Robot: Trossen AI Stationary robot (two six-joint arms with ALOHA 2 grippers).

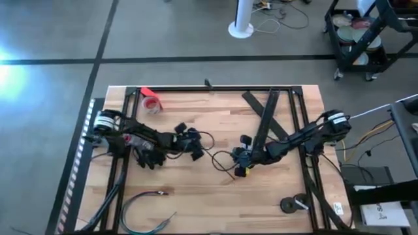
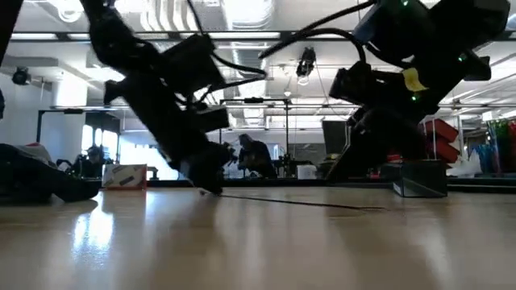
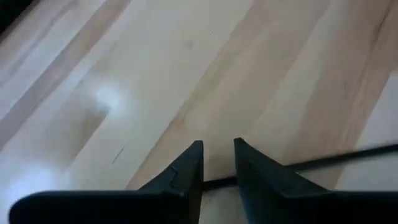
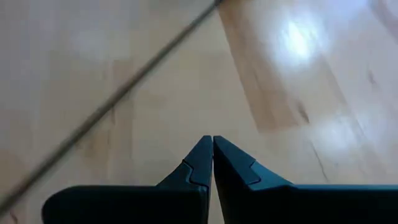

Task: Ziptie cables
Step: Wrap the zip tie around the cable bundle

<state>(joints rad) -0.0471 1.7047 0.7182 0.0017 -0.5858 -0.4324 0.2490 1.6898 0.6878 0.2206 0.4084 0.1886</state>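
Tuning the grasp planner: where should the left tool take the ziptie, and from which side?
Probably best on the stretch of the ziptie that crosses the gap of the open left tool, coming straight down from above. It lies flat and straight on the table and is wire-thin, so the fingers should straddle it crosswise and pinch its edges.

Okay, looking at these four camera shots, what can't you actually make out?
- Left tool: fingers slightly apart, the ziptie running behind them from one to the other; contact hidden behind the fingers in the left wrist view.
- Cables: individual wires too small in the high view.
- Right tool: shut; the blurred ziptie lies apart from it.
- Low view: both tools silhouetted by backlight.
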